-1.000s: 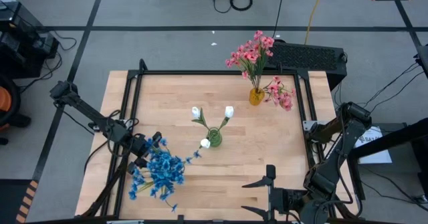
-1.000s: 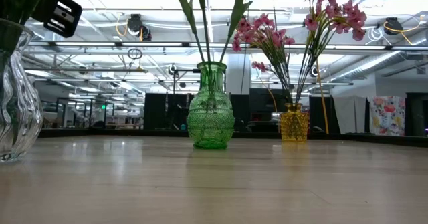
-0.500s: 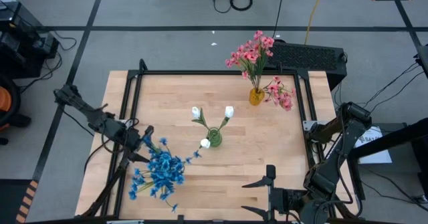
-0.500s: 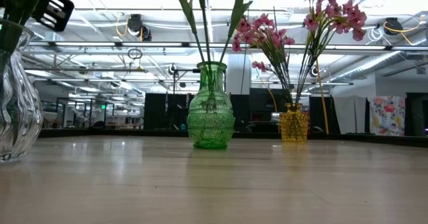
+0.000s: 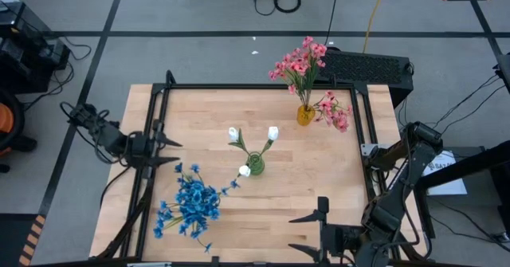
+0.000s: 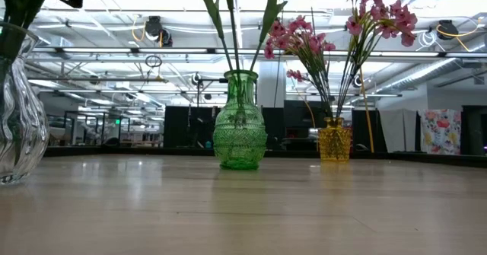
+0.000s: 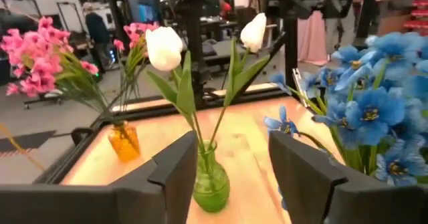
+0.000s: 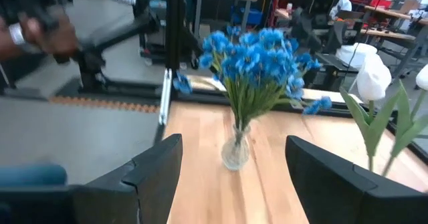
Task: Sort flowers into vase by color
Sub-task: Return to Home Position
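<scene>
Three vases stand on the wooden table. A clear vase [image 5: 194, 206] [image 6: 15, 110] [image 8: 235, 150] near the near-left corner holds blue flowers [image 8: 257, 57] [image 7: 374, 114]. A green vase [image 5: 254, 166] [image 6: 239, 122] [image 7: 210, 184] at the middle holds white buds [image 7: 164, 47]. A yellow vase [image 5: 305, 115] [image 6: 335, 139] [image 7: 125, 140] toward the far edge holds pink flowers [image 5: 300, 62]. My left gripper [image 5: 170, 153] [image 7: 233, 164] is open at the table's left edge, left of and beyond the blue flowers. My right gripper [image 5: 306, 234] [image 8: 234, 177] waits open at the near edge.
A black metal frame [image 5: 239, 87] runs around the tabletop, and its left rail lies under my left gripper. One pink spray [image 5: 336, 112] droops over the yellow vase's right side. Cables lie on the floor beyond the table.
My left gripper has drawn back from the blue flowers toward the table's left and far edges and has risen, leaving the low view almost entirely. The blue flowers stay standing in the clear vase. My right arm has kept still.
</scene>
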`<state>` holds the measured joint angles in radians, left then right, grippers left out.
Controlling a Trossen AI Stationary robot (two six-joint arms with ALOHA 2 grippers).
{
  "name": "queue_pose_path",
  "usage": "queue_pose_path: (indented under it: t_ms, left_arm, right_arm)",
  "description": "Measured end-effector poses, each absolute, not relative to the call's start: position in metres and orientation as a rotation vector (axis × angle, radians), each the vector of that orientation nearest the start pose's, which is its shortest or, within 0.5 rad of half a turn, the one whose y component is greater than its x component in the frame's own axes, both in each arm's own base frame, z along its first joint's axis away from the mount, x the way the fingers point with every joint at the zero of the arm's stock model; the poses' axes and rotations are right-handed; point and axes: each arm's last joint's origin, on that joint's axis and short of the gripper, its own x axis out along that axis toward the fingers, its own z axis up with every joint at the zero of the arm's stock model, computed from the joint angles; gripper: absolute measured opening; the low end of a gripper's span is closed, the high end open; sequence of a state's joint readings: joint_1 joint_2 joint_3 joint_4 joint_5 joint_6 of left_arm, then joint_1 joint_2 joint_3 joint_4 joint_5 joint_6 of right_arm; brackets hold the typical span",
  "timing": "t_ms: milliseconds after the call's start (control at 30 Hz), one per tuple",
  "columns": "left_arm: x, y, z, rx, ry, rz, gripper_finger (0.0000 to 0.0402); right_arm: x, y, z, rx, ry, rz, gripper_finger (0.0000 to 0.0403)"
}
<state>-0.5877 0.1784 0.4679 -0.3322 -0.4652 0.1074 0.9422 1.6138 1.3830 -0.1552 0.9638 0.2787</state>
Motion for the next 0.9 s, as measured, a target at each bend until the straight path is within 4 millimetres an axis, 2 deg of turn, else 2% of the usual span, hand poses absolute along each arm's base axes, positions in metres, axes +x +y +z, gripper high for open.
queue_pose_path:
  t_ms: [267, 533, 633, 900]
  left_arm:
    - [0.066, -0.026, 0.274, 0.115, 0.015, -0.055, 0.0101]
    - [0.076, -0.030, 0.259, 0.061, -0.037, 0.004, 0.0015]
    - [0.081, -0.030, 0.252, 0.037, -0.082, 0.038, 0.0005]
    - [0.091, -0.024, 0.240, 0.016, -0.091, 0.089, 0.0003]
  right_arm:
    - [0.224, 0.272, 0.318, -0.140, 0.380, -0.038, 0.0253]
    - [0.205, 0.275, 0.308, -0.136, 0.480, -0.025, 0.0214]
    - [0.200, 0.279, 0.306, -0.121, 0.475, -0.005, 0.0196]
    - [0.192, 0.283, 0.282, -0.097, 0.498, 0.026, 0.0153]
